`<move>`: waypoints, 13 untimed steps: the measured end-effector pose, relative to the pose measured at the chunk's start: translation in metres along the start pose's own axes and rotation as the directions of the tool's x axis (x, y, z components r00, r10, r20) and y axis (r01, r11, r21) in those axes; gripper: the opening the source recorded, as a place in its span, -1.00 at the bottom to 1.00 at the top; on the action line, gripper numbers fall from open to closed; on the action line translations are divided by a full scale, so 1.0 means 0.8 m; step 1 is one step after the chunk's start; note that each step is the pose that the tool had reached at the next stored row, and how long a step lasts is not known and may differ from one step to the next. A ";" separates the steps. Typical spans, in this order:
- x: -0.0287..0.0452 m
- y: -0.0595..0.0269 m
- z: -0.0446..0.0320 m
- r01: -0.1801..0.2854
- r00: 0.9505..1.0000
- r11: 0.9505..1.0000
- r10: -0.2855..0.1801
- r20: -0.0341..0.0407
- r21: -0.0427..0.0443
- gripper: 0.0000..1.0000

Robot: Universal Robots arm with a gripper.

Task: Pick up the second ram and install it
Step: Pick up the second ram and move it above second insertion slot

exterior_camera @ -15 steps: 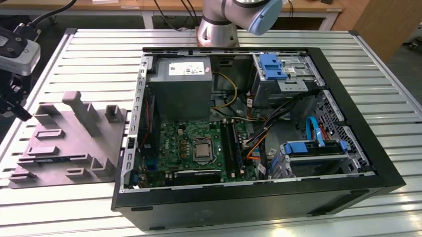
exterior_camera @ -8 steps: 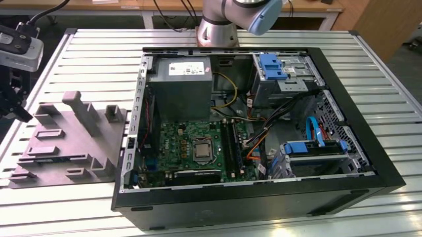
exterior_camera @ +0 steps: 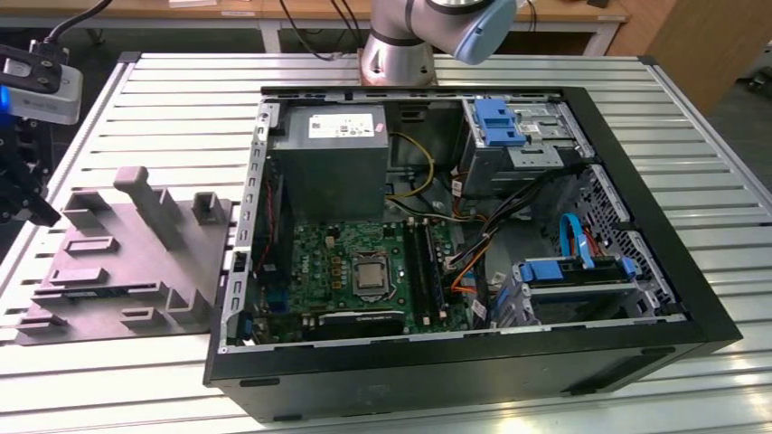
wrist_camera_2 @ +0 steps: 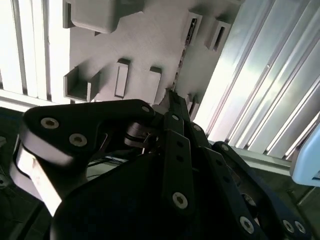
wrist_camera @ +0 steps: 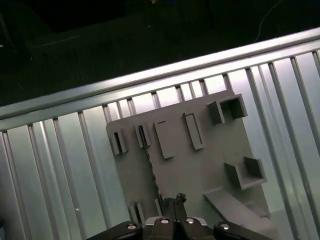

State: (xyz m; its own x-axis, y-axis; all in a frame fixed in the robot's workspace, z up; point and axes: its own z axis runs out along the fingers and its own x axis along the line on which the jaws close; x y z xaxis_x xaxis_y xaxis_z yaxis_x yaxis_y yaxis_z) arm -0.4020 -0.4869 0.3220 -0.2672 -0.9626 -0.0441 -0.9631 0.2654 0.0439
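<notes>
The fingers (wrist_camera: 171, 201) are seen closed, tip against tip, in both wrist views. Ahead of the tips and apart from them, the ram (wrist_camera: 154, 172) is stood on its long edge in a slot of the grey fixture (wrist_camera: 200, 170), shown as a thin toothed line running away from the fingers. Under the fixture the slatted tabletop (wrist_camera: 60, 165) is seen. In the exterior view the fingers (exterior_camera: 24, 194) are held above the fixture's outer edge. The open case (exterior_camera: 675, 298) and its motherboard (exterior_camera: 350, 262) are shown beyond the fixture, well apart from them.
</notes>
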 end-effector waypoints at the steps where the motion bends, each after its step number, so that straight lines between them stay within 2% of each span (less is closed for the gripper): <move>1: 0.0000 0.000 0.0006 0.018 1.000 1.000 -0.018 -0.001 -0.001 -0.80; 4: 0.0001 0.000 0.0026 0.072 0.997 0.997 -0.072 -0.003 -0.003 -0.80; 7: 0.0002 0.000 0.0046 0.127 0.992 0.992 -0.127 -0.005 -0.006 -0.80; 10: 0.0003 0.000 0.0065 0.181 0.984 0.984 -0.181 -0.007 -0.009 -0.80; 13: 0.0004 0.000 0.0083 0.233 0.972 0.972 -0.233 -0.009 -0.012 -0.80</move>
State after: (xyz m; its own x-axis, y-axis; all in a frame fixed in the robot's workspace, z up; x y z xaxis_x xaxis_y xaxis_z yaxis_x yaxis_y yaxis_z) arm -0.4020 -0.4869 0.3154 -0.0348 -0.9984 -0.0441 -0.9985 0.0328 0.0440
